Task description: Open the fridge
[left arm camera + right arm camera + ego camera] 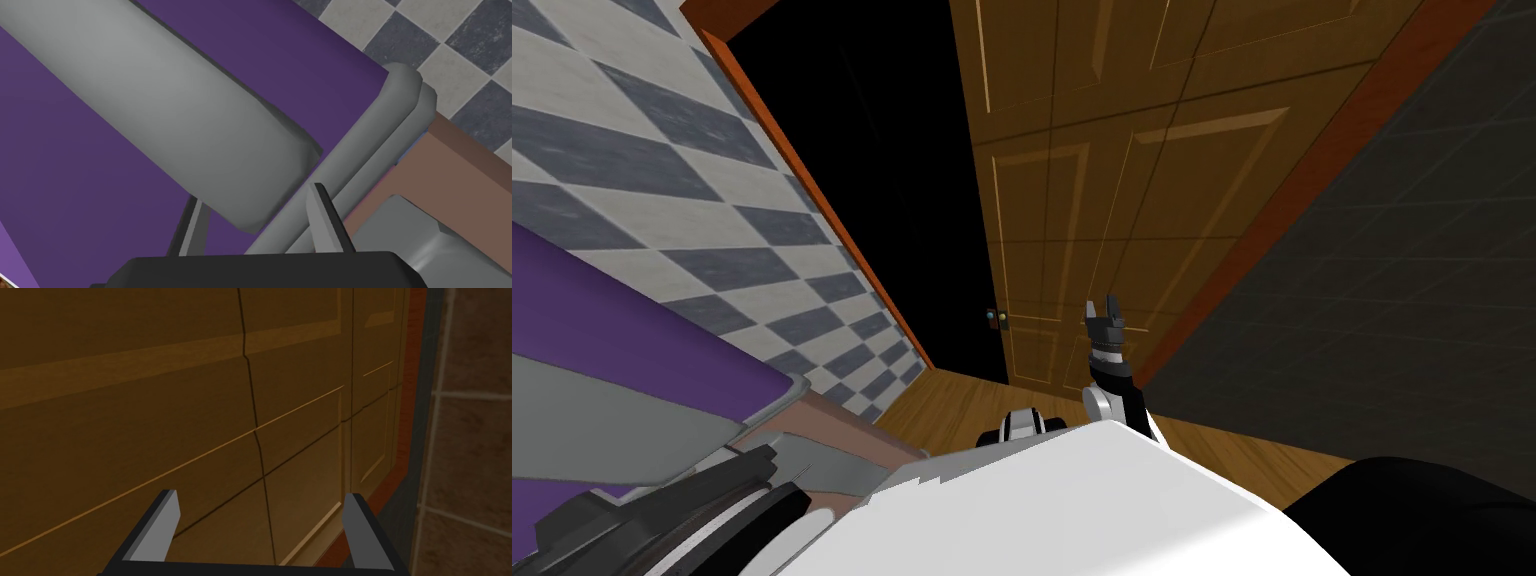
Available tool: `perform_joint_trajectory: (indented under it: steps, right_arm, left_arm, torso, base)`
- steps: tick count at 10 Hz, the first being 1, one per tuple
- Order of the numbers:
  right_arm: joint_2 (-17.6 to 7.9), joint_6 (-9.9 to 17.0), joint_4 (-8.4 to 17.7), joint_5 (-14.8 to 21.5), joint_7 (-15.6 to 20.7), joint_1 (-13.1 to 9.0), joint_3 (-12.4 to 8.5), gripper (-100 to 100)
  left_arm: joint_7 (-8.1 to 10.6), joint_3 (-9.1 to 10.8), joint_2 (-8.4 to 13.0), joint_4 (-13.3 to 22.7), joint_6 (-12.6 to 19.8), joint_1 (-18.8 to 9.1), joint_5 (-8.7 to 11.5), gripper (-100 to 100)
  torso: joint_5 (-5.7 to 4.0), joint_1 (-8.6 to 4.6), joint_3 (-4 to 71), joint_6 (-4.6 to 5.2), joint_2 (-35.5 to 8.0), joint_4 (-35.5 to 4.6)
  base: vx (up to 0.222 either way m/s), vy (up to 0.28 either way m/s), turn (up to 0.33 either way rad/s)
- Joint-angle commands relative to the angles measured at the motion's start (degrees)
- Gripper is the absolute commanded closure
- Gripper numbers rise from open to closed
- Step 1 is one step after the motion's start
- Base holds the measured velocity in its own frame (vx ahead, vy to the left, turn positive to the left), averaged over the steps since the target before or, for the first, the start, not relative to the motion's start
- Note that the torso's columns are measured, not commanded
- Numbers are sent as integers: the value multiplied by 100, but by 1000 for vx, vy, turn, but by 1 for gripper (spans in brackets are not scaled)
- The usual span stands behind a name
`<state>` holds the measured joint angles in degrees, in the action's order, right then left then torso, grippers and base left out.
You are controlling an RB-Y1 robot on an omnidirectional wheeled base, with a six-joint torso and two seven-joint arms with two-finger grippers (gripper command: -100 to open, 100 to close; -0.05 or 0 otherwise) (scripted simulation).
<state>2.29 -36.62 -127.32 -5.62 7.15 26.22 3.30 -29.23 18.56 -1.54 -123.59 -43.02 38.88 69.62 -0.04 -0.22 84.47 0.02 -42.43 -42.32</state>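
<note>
Near on the left, close against the torso, the left gripper [256, 195] grips the fridge handle [165, 100], a thick grey bar on the purple fridge door [75, 175]. Its 2 fingers [320, 215] are drawn in on the bar's rounded end, not further along it. That is the main risk: with so little of the bar between the fingers, a pull at a slant could slide them off the tip. Just beside the grip runs the door's grey edge [395, 95]; I cannot tell whether it is cracked open. The fridge also stands very near me, so a swinging door may catch my own arm unless I give it room.

Further ahead, the right gripper [1104, 308] is raised with its fingers wide apart and empty, pointing at a brown panelled door [1132, 180]. If I turn or shift my base for the pull, those blades could scrape the panels.

Farthest, left of that door, past its knob [997, 320], lies a black area [882, 180].
</note>
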Motion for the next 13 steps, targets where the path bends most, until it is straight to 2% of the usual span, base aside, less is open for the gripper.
perform_joint_trajectory:
  steps: [1, 2, 3, 4, 7, 12, 13]
  right_arm:
    - [0, 0, 0, 0, 0, -1, 0, 0]
    - [0, 0, 0, 0, 0, -1, 1, 0]
    - [0, 0, 0, 0, 0, 0, 0, 0]
    - [1, 0, 0, 0, 0, -3, 1, 0]
    - [2, 1, 1, 0, 0, -4, 2, 0]
    - [1, 1, 1, 0, 0, -4, 2, 0]
    - [2, 1, 1, 0, 0, -4, 2, 0]
  left_arm:
    - [180, -33, -21, 264, -45, -163, -217, 100]
    - [120, -9, -17, 185, -32, -118, -151, 100]
    - [228, -143, 111, 132, 138, -105, -192, 100]
    - [228, -143, 111, 132, 138, -105, -192, 100]
    - [361, -333, 310, 26, 393, -85, -243, 100]
    - [583, -650, 642, -150, 816, -52, -327, 100]
    - [569, -628, 591, -71, 759, -22, -316, 100]
  torso:
    - [1, -2, 5, 8, 10, 4]
    - [2, 5, 12, 8, 21, 7]
    - [-2, 21, 21, 0, 29, 6]
    - [4, -6, -4, 23, -12, 1]
    - [-20, 0, -3, -14, -17, -12]
    - [-45, -13, 16, -6, 0, -19]
    - [-43, -34, 15, 5, 4, -15]
  base:
    - [-52, -51, 11]
    - [-24, -27, -1]
    - [-212, -87, -63]
    - [-275, -158, -83]
    - [-293, -181, -84]
    - [-315, -185, -67]
    - [-131, -90, -20]
